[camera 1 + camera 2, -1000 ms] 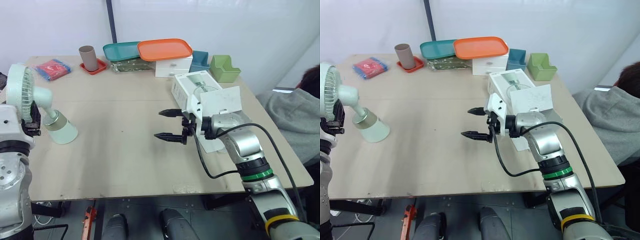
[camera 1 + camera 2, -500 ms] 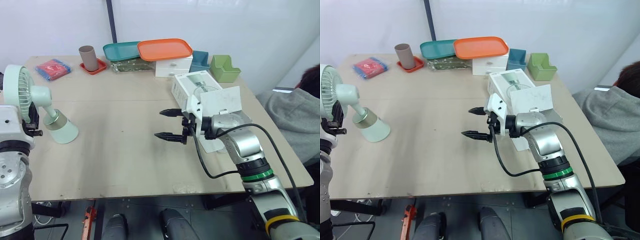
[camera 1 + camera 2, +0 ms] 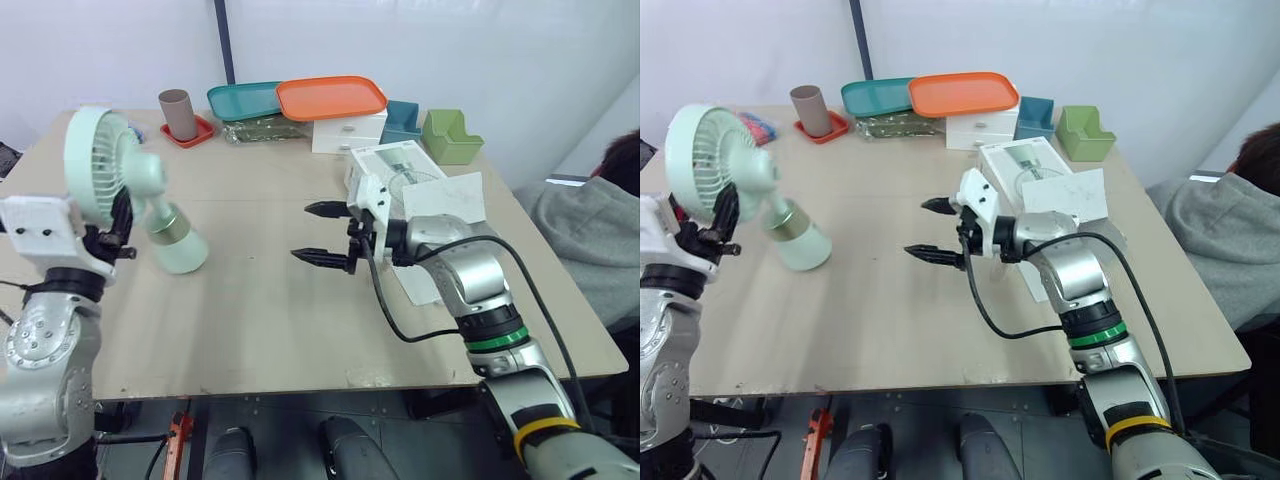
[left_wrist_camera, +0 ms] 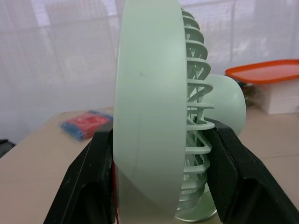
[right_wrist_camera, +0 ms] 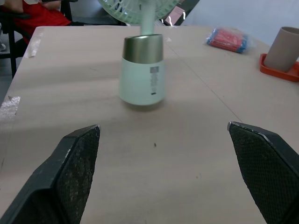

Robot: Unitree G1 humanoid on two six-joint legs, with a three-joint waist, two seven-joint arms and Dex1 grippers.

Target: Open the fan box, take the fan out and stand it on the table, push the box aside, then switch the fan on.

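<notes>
A pale green desk fan (image 3: 103, 163) with a gold band above its round base (image 3: 180, 249) hangs tilted over the left half of the table. My left gripper (image 4: 161, 135) is shut on the rim of the fan's head, one black finger (image 4: 93, 182) on each side. I cannot tell whether the base touches the table. The white fan box (image 3: 392, 170) lies on the right side with its flap (image 3: 447, 203) open. In front of the box my right gripper (image 3: 300, 232) is open and empty, pointing at the fan base (image 5: 141, 74).
Along the back edge stand a brown cup (image 3: 178, 113) on a red coaster, a teal tray (image 3: 243, 99), an orange tray (image 3: 331, 97) on a white drawer unit (image 3: 347, 134), a teal bin (image 3: 402, 120) and a green bin (image 3: 448, 138). A red-blue packet (image 5: 229, 38) lies back left. A person (image 3: 600, 225) sits at the right.
My left arm has carried the fan to the right, away from the table's left edge and toward the middle. My right gripper has shifted slightly left, still open.
</notes>
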